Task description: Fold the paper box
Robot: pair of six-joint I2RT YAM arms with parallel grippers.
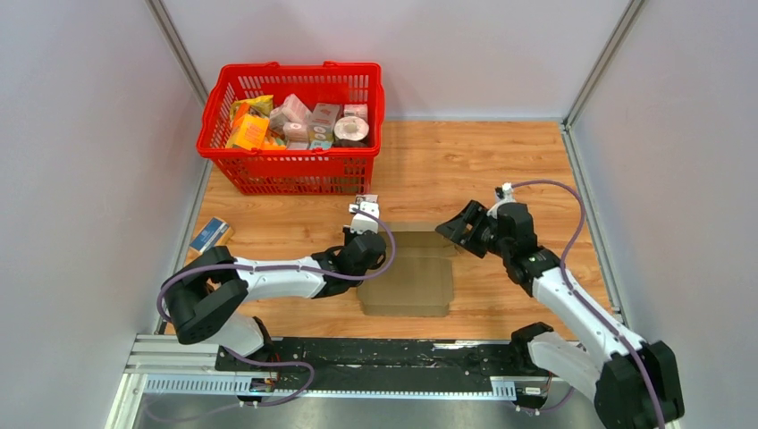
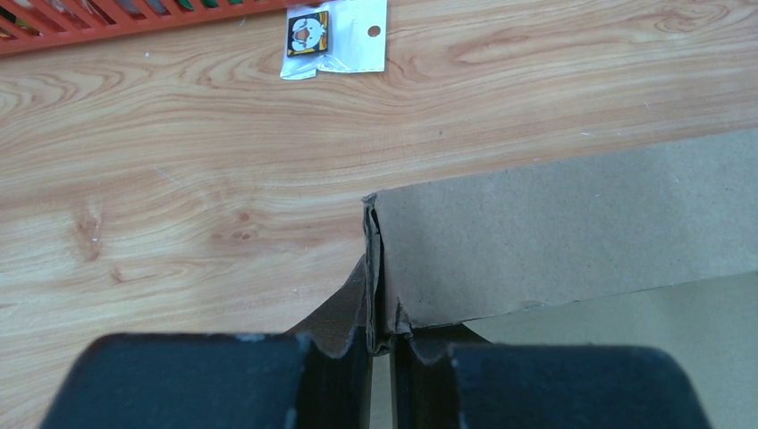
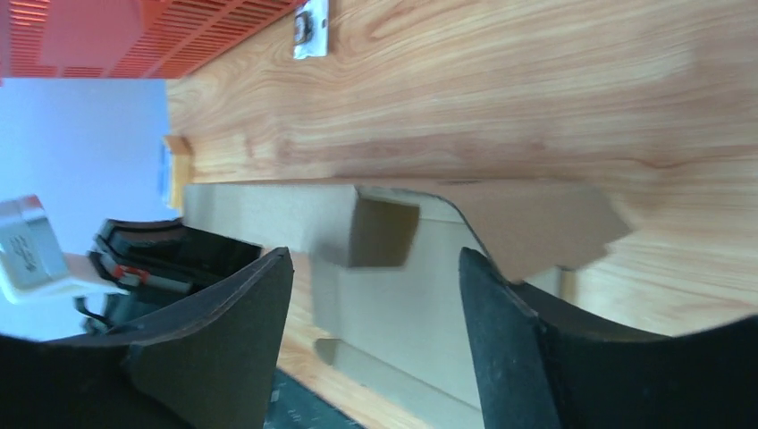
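The paper box point(image 1: 413, 273) is a plain brown cardboard sheet lying on the wooden table between the two arms. My left gripper point(image 1: 362, 255) is at the box's left edge and shut on a raised side flap; in the left wrist view the folded cardboard edge point(image 2: 383, 295) is pinched between the fingers. My right gripper point(image 1: 463, 231) is open at the box's far right corner, just above it. In the right wrist view its fingers point(image 3: 501, 331) straddle the raised flaps of the box point(image 3: 384, 268) without holding them.
A red basket point(image 1: 295, 165) full of groceries stands at the back left. A small packet point(image 1: 365, 206) lies just in front of it, near the left gripper. A blue-and-tan packet point(image 1: 209, 235) lies by the left wall. Grey walls close in both sides.
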